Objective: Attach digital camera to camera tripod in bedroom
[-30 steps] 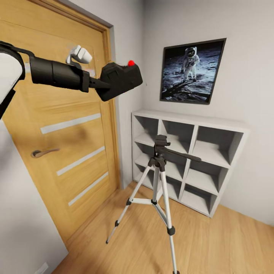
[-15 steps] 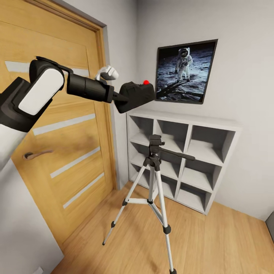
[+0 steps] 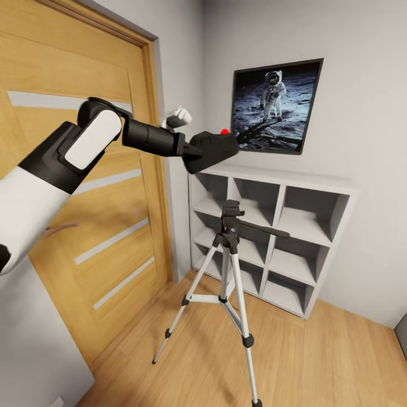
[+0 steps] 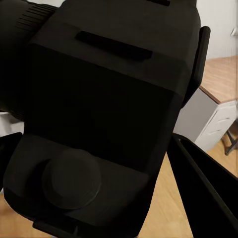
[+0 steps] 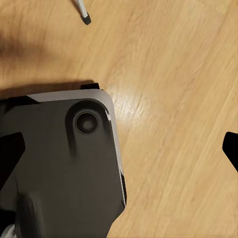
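- An oak door (image 3: 85, 186) with frosted stripes is seen at the left of the head view, set in a pale grey wall; no writing can be read on it.
- The left arm (image 3: 85, 147) is stretched across the door toward the corner of the room.
- The left pincer (image 3: 195, 151) is clamped on the camera (image 3: 212, 150), which is held in the air above the tripod (image 3: 229, 265) and well apart from it; the red button (image 3: 225, 131) is on top.
- In the left wrist view the camera (image 4: 104, 109) is seen close up between dark fingers (image 4: 203, 188); no brand or label is legible on it.
- The tripod is stood on the wood floor (image 3: 316, 362) in front of the white shelf (image 3: 277, 237), with its black lever (image 3: 263, 229) pointed toward the right.
- An astronaut picture (image 3: 277, 104) is hung on the wall above the shelf; no caption can be read.
- In the right wrist view the floor (image 5: 168, 74), a grey part of the robot (image 5: 64, 163) and a tripod foot (image 5: 84, 12) are shown; whether the right pincer is apart or together cannot be told.
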